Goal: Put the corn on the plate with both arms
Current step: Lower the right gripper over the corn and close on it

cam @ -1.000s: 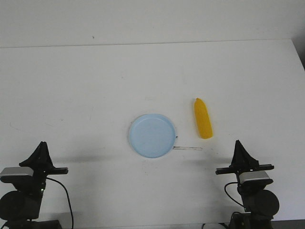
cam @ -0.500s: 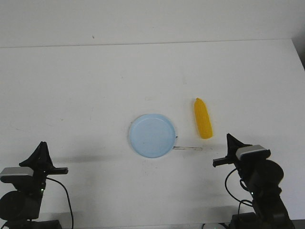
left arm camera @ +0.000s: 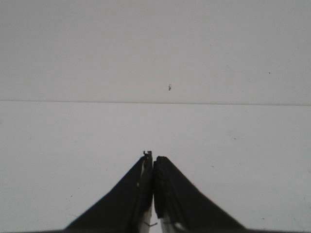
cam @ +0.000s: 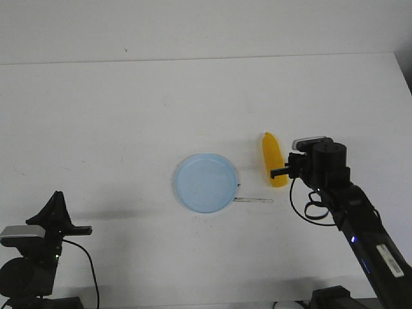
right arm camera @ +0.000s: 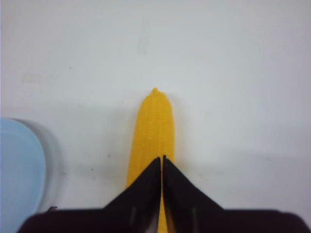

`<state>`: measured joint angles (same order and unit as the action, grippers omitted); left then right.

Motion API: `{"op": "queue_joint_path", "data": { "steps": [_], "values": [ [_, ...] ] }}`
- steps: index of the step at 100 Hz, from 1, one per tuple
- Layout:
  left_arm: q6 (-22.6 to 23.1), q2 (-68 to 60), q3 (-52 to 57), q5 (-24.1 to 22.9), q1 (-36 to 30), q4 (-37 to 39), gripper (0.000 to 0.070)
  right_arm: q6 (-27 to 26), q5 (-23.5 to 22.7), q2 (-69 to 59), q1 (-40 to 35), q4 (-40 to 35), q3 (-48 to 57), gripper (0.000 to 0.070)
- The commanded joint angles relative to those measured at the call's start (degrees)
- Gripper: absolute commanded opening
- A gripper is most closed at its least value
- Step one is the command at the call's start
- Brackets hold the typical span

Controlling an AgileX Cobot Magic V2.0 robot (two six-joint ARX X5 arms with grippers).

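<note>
The yellow corn [cam: 272, 159] lies on the white table right of the pale blue plate [cam: 206, 183], tapered end pointing away from me. My right gripper [cam: 286, 170] is shut and empty, hovering over the corn's near end. In the right wrist view its shut tips [right arm camera: 161, 158] sit above the corn [right arm camera: 154, 121], and the plate's edge [right arm camera: 19, 170] shows beside it. My left gripper [cam: 56, 196] rests at the near left, far from both. It is shut and empty in the left wrist view [left arm camera: 153, 158].
A thin pale strip [cam: 253, 200] lies on the table just right of the plate's near side. The table's far edge [cam: 193, 60] meets a white wall. The table's right edge [cam: 402, 71] is at the far right.
My right arm has reached from its spot at the near right forward and left to the corn's near end. The left arm, corn and plate have not moved.
</note>
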<state>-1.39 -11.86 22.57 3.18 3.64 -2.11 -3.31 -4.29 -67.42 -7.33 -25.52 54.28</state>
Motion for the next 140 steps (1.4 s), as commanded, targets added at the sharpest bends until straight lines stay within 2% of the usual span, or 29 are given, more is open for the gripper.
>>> {"op": "queue_joint_path", "data": {
  "steps": [1,23,52,57,64,69,74,100,105,117,140],
  "values": [
    [0.52,0.11,0.37,0.0,0.22,0.83,0.0001,-1.73,0.26,-4.76,-0.85,-2.71,4.15,0.0003],
    [0.52,0.11,0.37,0.0,0.22,0.83,0.0001,-3.08,1.88,-17.57,-3.08,-15.39,15.02,0.0003],
    [0.52,0.11,0.37,0.0,0.22,0.85,0.0001,-3.06,1.4,-19.21,-3.21,-13.53,15.87,0.0006],
    [0.52,0.11,0.37,0.0,0.22,0.83,0.0001,-3.04,1.4,-19.41,-3.06,-13.75,15.87,0.0036],
    [0.52,0.11,0.37,0.0,0.22,0.77,0.0001,-2.38,1.6,-20.06,-3.06,-13.6,15.89,0.0189],
    [0.52,0.11,0.37,0.0,0.22,0.81,0.0001,-2.23,2.27,-20.09,-3.21,-13.49,15.91,0.0338],
    [0.52,0.11,0.37,0.0,0.22,0.79,0.0001,-2.27,2.86,-20.09,-3.23,-12.83,15.91,0.0419],
    [0.52,0.11,0.37,0.0,0.22,0.79,0.0001,-3.06,2.47,-20.94,-3.17,-10.54,16.0,0.0425],
    [0.52,0.11,0.37,0.0,0.22,0.79,0.0001,-3.1,2.38,-21.62,-3.17,-10.82,16.0,0.0446],
    [0.52,0.11,0.37,0.0,0.22,0.77,0.0001,-3.15,2.4,-23.15,-3.17,-11.39,16.0,0.0561],
    [0.52,0.11,0.37,0.0,0.22,0.79,0.0001,-2.89,2.8,-25.68,-3.15,-10.69,16.0,0.0563]
  ]
}}
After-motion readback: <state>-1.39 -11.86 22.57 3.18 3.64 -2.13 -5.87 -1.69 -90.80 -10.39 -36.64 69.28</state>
